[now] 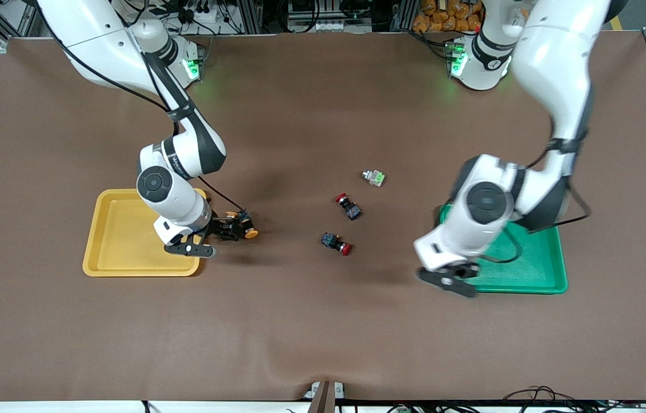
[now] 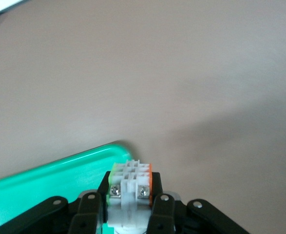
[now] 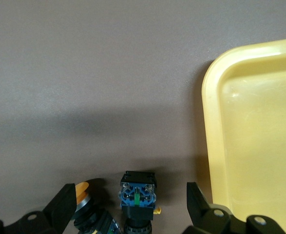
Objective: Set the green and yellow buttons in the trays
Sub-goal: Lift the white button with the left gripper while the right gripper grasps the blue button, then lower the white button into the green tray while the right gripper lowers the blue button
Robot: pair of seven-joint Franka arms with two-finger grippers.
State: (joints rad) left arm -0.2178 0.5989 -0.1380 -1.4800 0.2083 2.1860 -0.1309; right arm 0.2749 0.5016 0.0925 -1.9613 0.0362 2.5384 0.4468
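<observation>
Left wrist view shows you a grey-green button [image 2: 129, 187] pinched by the left gripper [image 2: 129, 214] over the green tray [image 2: 45, 178], right gripper [image 3: 128, 204] spread wide around a yellow button [image 3: 137, 197], beside the yellow tray [image 3: 259, 122].

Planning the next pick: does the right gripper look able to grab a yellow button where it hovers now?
Probably yes. The right gripper is open, a yellow button stands between its fingers beside the yellow tray, and nothing blocks the descent; a second one crowds one finger.

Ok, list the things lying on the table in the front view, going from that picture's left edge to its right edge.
yellow tray → yellow-capped buttons → red-capped button nearer the camera → red-capped button farther back → green button → green tray
</observation>
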